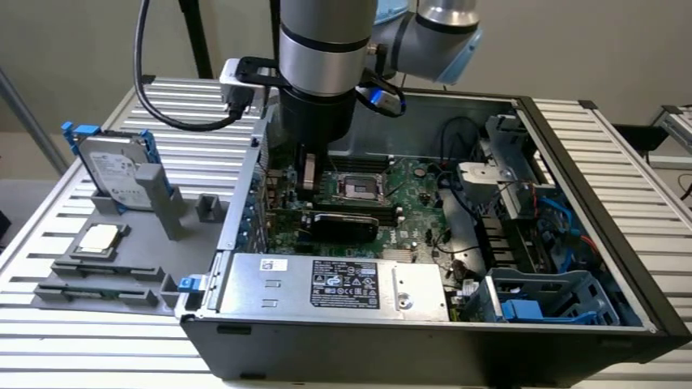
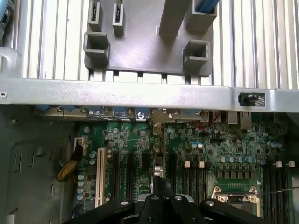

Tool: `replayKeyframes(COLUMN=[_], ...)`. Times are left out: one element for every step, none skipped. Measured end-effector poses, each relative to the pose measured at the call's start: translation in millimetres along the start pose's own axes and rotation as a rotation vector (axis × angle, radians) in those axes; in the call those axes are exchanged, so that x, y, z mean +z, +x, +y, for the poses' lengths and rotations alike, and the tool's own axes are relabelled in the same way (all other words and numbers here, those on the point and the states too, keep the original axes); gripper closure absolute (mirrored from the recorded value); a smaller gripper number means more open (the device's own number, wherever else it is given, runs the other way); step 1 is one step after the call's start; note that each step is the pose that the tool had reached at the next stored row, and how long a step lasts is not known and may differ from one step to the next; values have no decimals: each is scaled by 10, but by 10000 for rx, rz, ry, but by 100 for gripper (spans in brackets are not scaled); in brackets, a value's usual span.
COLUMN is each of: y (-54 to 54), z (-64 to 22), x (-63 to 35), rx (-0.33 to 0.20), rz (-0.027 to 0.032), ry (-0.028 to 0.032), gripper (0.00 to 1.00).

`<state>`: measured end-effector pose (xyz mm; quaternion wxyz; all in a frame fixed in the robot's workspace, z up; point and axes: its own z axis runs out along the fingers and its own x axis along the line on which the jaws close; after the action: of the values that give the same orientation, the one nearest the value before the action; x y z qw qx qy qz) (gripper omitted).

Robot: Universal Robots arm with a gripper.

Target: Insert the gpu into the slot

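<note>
Inside the open computer case, the tool hangs low over the motherboard, its fingers pressed together with nothing visible between them. Under its tip run parallel black slots and a white slot.

In the exterior view the gpu stands on edge on the board. It is just beside the tool on the side of the power supply, with the CPU socket close behind it. Whether the tool touches the card I cannot tell, and I cannot make out the blue slot beneath it.

The risk, as I judge it, is that the card is only partly seated. A push at one end could then rock it and strain its edge connector. The closed fingers also sit near small capacitors and the case's rear wall, so a slight sideways drift could strike either.
</note>
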<state>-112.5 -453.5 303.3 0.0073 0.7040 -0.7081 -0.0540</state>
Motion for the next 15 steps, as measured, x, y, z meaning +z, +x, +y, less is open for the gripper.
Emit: replayKeyframes(y=[1, 1, 2, 2, 2, 2, 2, 2, 2, 2, 2, 2, 2, 2, 2], z=[27, 54, 72, 82, 88, 93, 99, 103, 104, 104, 108, 110, 112, 114, 117], x=[11, 21, 28, 31, 33, 33, 34, 34, 33, 35, 36, 35, 36, 36, 36], rx=[2, 2, 4, 8, 10, 12, 16, 20, 23, 24, 29, 30, 32, 35, 38], rz=[0, -1, -2, -1, -2, -1, 1, 2, 3, 6, 13, 20, 25, 28, 33], ry=[-14, -31, -59, -97, -150, -205, -265, -311, -335, -370, -395, -420, -453, -490, -527], gripper=[89, 89, 89, 89, 89, 89, 89, 89, 89, 89, 89, 89, 89, 89, 89])
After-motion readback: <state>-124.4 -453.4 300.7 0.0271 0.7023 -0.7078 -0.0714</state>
